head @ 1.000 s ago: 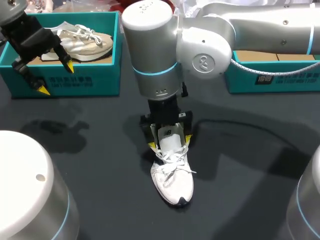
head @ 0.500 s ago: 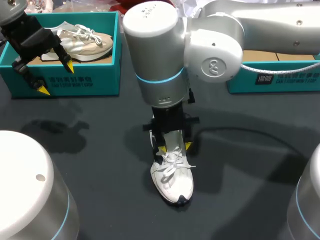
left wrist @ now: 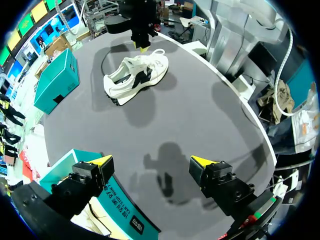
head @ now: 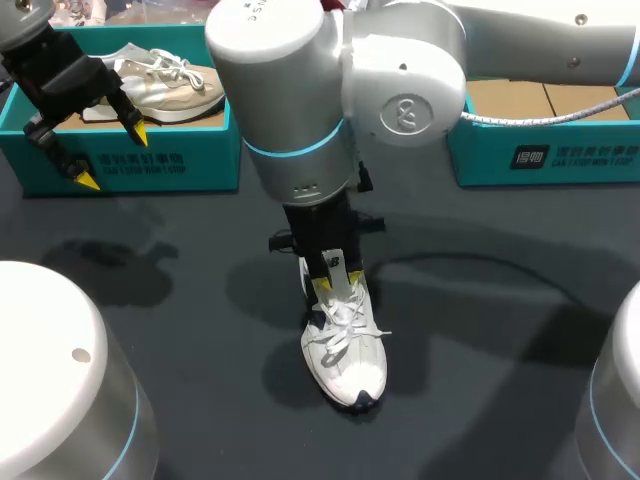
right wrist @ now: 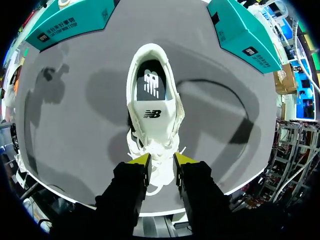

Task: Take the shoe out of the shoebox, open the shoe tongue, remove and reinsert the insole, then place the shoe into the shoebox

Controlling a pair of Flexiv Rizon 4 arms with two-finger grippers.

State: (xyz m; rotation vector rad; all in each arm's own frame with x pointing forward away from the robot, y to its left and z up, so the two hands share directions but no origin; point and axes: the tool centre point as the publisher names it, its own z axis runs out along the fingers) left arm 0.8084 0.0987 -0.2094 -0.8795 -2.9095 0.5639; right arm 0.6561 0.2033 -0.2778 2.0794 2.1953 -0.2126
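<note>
**A:** What fills most of the view?

**B:** The dark table (head: 500,330). Above its middle is the right arm (head: 300,100), which comes in from the right and points straight down.

**A:** And the boxes?

**B:** There are two teal ones along the far edge. The left box (head: 150,165) holds a beige shoe (head: 170,85). The right box (head: 560,150) shows brown card inside.

**A:** Where is the shoe?

**B:** The white shoe (head: 348,360) stands on its sole on the table, outside both boxes. It sits roughly between them but nearer the front, with its toe pointing away from them.

**A:** What about the left gripper?

**B:** The left gripper (head: 113,155) hovers over the front wall of the left box, well apart from the shoe. Its jaws are spread wide with nothing between them.

**A:** And the right one?

**B:** The right gripper (head: 337,284) is down on top of the shoe. Its jaws are drawn close, pinching the shoe at the upper laces (head: 345,325).

**A:** Any smaller details?

**B:** The tongue (right wrist: 152,114) stands up just ahead of the yellow tips. Beyond it, the dark insole (right wrist: 151,82) lies inside the shoe.
</note>
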